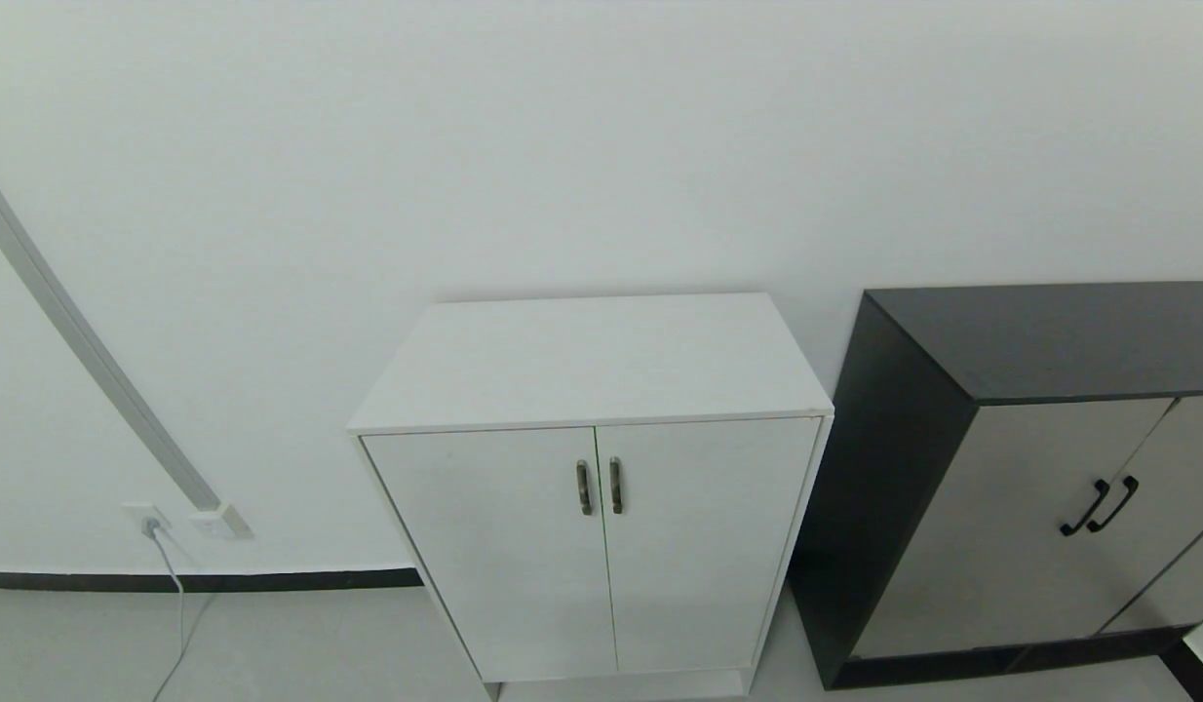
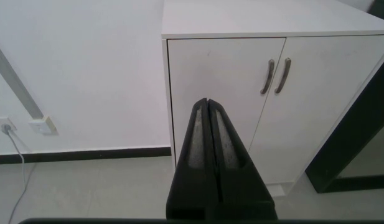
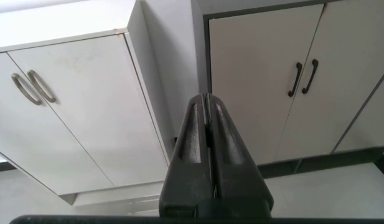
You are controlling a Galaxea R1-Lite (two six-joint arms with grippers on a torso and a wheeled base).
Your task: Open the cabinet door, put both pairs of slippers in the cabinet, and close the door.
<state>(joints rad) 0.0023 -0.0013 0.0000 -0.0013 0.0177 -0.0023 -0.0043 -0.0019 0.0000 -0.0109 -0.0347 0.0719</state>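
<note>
A white two-door cabinet [image 1: 592,507] stands against the wall with both doors closed. Two bronze handles [image 1: 599,487] sit side by side at the middle seam. In the left wrist view my left gripper [image 2: 207,106] is shut with nothing in it, held some way in front of the white cabinet [image 2: 254,93], facing its left door. In the right wrist view my right gripper [image 3: 206,99] is shut and empty too, in front of the gap between the white cabinet [image 3: 73,118] and the dark one.
A dark cabinet [image 1: 1030,468] with pale doors and black handles [image 1: 1099,505] stands just right of the white one. On the wall at the left are a power socket [image 1: 148,517] with a hanging cable and a slanted cable duct [image 1: 85,341]. Grey floor lies in front.
</note>
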